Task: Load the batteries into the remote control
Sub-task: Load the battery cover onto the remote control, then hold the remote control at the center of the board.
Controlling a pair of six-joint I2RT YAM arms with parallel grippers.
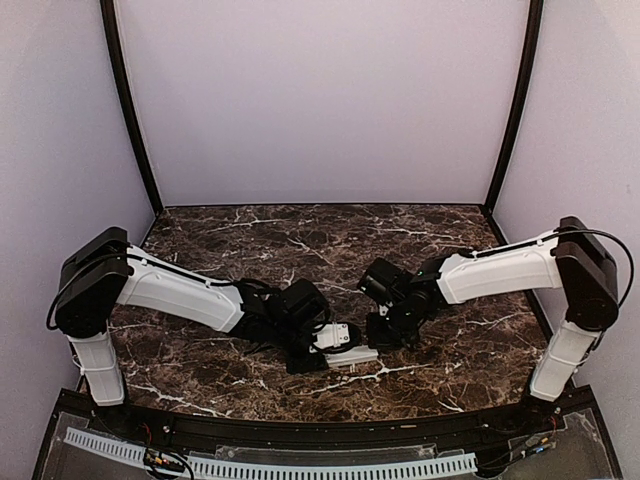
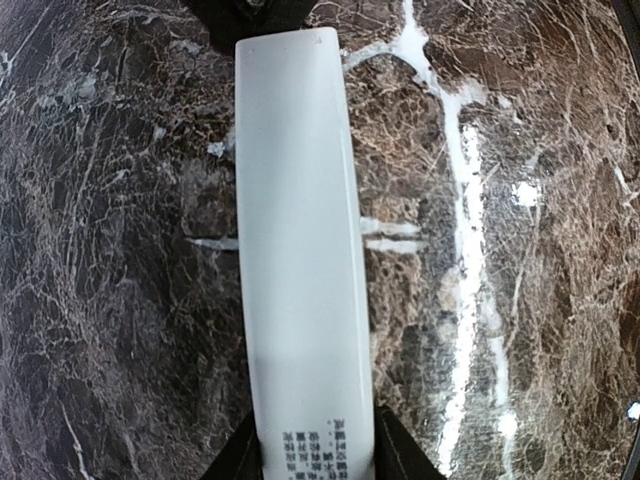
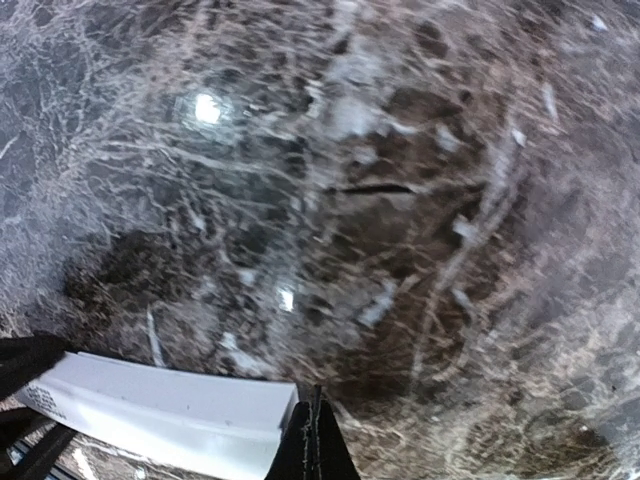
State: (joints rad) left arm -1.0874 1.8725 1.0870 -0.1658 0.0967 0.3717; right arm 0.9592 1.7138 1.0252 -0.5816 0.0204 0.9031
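Remote control (image 2: pixel 300 260), on the marble table (image 1: pixel 300 240), is clamped endwise by the left gripper (image 2: pixel 315 465); the right gripper (image 3: pixel 315 445), jaws together, is held beside it. Bracing step judged in hand; unseen batteries must next be found.

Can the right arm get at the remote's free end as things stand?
Likely yes: the right gripper, jaws shut, is right beside that end of the remote control, with nothing between them.

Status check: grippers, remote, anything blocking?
Left gripper shut on the remote control, near its printed end. Right gripper shut, empty, beside its other end. Batteries not in view. Nothing blocking.
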